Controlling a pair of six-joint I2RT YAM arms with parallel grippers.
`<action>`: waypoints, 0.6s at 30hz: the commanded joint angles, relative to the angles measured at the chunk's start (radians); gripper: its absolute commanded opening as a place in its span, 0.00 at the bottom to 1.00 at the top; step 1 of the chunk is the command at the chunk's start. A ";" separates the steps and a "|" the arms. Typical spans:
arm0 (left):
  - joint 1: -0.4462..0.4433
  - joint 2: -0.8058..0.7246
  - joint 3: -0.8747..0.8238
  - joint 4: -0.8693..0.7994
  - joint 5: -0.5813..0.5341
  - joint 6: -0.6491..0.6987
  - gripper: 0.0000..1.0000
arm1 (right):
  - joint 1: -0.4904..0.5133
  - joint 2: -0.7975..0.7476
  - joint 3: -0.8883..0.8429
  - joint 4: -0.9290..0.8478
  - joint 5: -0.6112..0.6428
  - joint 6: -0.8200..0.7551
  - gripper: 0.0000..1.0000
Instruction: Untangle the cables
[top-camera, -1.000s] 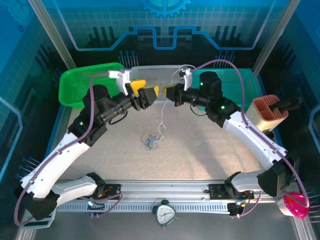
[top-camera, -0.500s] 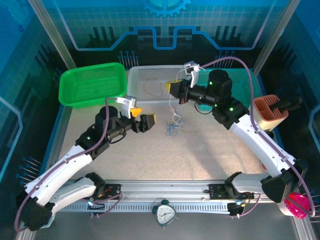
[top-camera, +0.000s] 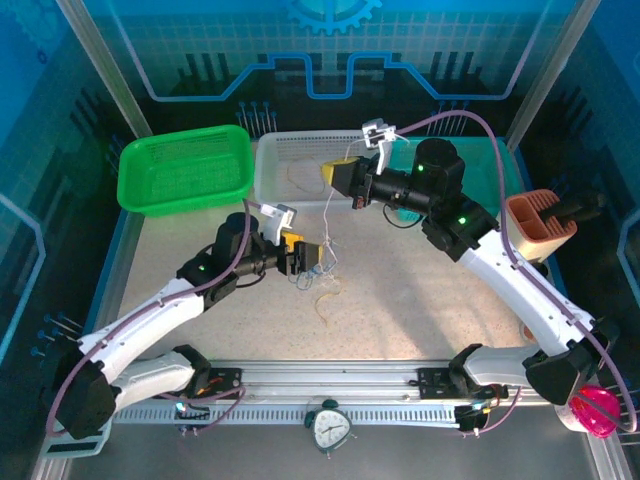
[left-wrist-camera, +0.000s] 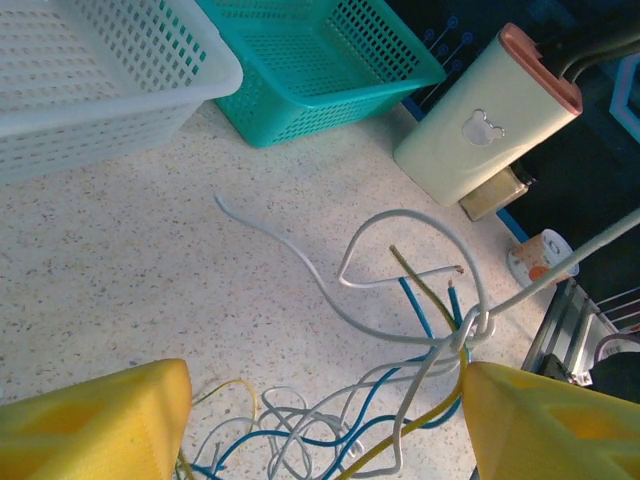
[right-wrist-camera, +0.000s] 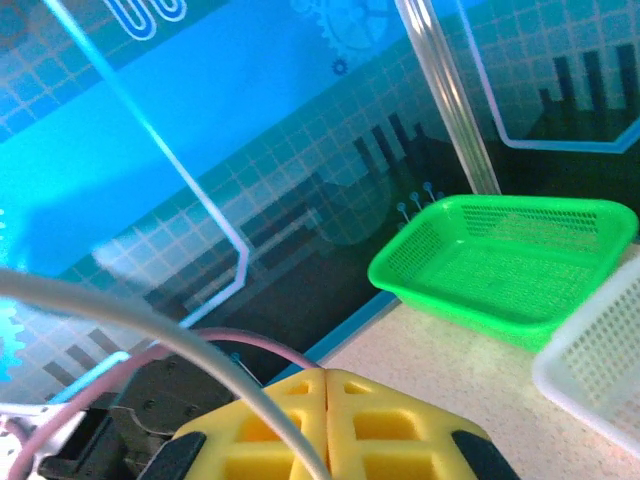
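Yellow left fingers (top-camera: 292, 242) sit well above the speckled beige desk (top-camera: 420, 300) in the top view, spread at the edge of the thin blue, yellow-tan and whitish cables (top-camera: 318, 268), which hang in a small tangle over the middle of the desk; a loose yellow-tan loop (top-camera: 327, 300) is just nearer the arm bases; a single whitish strand (top-camera: 328, 215) runs up from the tangle to the yellow right fingers (top-camera: 336, 174), seen against the white mesh plastic basket (top-camera: 290, 160); a green mesh plastic basket (top-camera: 185, 170) stands to its left, a teal mesh basket (top-camera: 500, 165) to its right behind the right arm, and a cream box-shaped holder with a salmon top (top-camera: 538, 225) further right.

From the left wrist, the left fingers (left-wrist-camera: 110, 420) stand wide open and hold nothing; the cables (left-wrist-camera: 330, 420) hang in the air between them, blue, white and yellow-tan strands crossing; the whitish strand (left-wrist-camera: 560, 265) runs taut up and to the right from a knot just beside one finger; the white basket (left-wrist-camera: 100, 90), the teal basket (left-wrist-camera: 320, 60) and the cream holder (left-wrist-camera: 485, 120) lie beyond.

From the right wrist, the right fingers (right-wrist-camera: 325, 430) are pressed together; the whitish strand (right-wrist-camera: 150, 322) curves in to their seam, apparently pinched there; the green basket (right-wrist-camera: 510, 265) and a corner of the white basket (right-wrist-camera: 600, 370) stand on the desk behind.
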 joint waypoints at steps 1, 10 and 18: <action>-0.002 0.007 -0.013 0.051 0.052 0.024 0.70 | 0.023 0.014 0.037 0.057 0.004 0.025 0.00; -0.002 0.043 -0.035 0.138 0.138 -0.005 0.68 | 0.056 0.036 0.066 0.058 0.015 0.019 0.00; -0.003 0.092 -0.011 0.174 0.173 -0.014 0.59 | 0.064 0.039 0.070 0.060 0.017 0.017 0.00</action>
